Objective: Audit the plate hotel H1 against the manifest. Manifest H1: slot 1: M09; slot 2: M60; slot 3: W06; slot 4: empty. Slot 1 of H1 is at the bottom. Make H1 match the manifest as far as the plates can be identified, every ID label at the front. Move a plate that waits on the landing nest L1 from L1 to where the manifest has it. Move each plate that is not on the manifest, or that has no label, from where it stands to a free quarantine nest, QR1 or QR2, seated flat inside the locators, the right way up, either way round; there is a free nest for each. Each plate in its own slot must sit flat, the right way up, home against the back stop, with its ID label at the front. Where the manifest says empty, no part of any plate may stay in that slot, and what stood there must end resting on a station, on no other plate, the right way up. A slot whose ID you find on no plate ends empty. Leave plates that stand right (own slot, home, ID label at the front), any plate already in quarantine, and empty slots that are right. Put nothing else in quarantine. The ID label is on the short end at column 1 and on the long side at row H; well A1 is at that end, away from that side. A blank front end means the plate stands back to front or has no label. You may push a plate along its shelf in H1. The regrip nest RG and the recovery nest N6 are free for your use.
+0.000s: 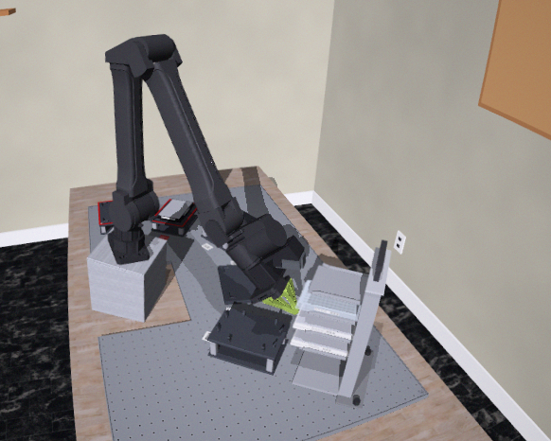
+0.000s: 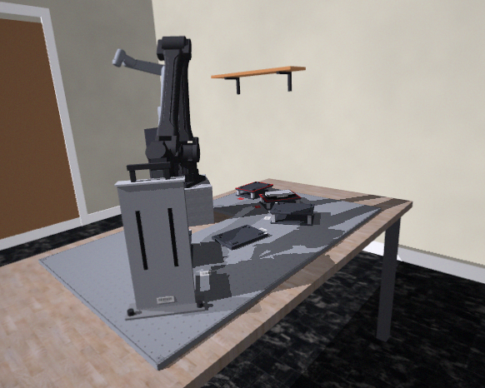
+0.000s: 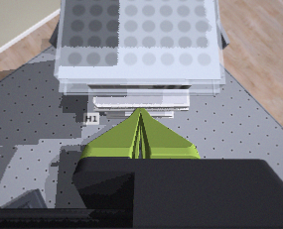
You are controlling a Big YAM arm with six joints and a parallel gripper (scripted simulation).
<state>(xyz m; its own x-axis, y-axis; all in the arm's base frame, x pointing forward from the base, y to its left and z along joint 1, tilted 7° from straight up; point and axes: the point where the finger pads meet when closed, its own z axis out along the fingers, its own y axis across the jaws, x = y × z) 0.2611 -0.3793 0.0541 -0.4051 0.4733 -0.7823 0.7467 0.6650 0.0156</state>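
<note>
The plate hotel H1 (image 1: pixel 337 326) stands at the right of the mat and holds three plates stacked on its shelves. The uppermost plate (image 3: pixel 139 39) (image 1: pixel 330 303) is clear with round wells, and its front end sticks out over the lower ones. Under it I see the pale front ends of the lower plates (image 3: pixel 142 102). My gripper (image 3: pixel 140 113) has green fingers that are shut to a point with nothing between them. It is right at the front end of a lower plate; I cannot tell if it touches. It also shows in the top view (image 1: pixel 285 298).
A dark raised nest (image 1: pixel 247 334) stands just in front of H1, under my wrist. Two red-rimmed nests are at the back left: one bare (image 1: pixel 106 213), one with a plate (image 1: pixel 173 212). A flat dark nest (image 2: pixel 239 236) and another raised nest (image 2: pixel 292 212) lie mid-mat.
</note>
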